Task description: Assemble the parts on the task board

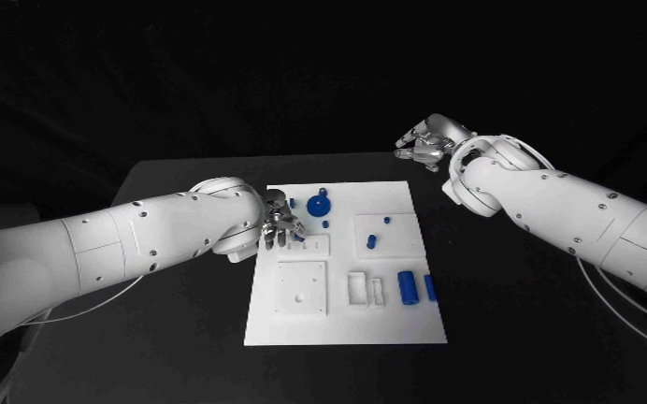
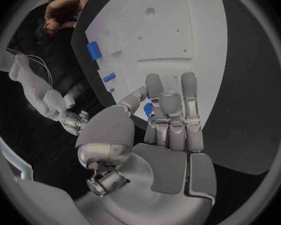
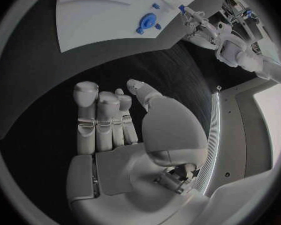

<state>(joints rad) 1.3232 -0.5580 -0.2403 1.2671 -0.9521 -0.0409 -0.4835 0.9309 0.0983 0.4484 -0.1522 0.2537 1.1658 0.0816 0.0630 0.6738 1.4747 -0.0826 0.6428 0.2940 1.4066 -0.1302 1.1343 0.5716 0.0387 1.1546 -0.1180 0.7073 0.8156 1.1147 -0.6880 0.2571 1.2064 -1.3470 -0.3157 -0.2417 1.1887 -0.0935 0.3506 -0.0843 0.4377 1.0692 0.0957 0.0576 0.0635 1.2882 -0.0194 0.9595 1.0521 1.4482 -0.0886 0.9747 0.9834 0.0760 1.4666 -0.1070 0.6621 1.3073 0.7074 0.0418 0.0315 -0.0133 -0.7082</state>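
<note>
So the board [image 1: 348, 268] sits flat in the middle of the black table [image 1: 176, 189], long side running away from the robot. The left hand [image 1: 280, 224] is over the board's far left corner, fingers pointing down at the surface right next to a round blue disc [image 1: 318, 206]. In the left wrist view that hand [image 2: 168, 120] has its fingers close together and bent a little, with a blue part [image 2: 148, 109] peeking out between thumb and fingers (can't honestly tell whether it's pinched or just lying on the board behind them). The right hand [image 1: 429, 147] is well off the board, above the bare table past the far right corner; in its own wrist view the hand [image 3: 115, 122] has fingers side by side and mostly straight, thumb off to the side, nothing in it. Other parts on the board: two small blue bits [image 1: 379, 228] on a raised square near the middle right, and two upright-looking blue cylinders [image 1: 408, 286] side by side near the right edge, beside a small white frame [image 1: 364, 288]. A bigger white square block [image 1: 302, 287] sits on the near left part of the board.
</note>
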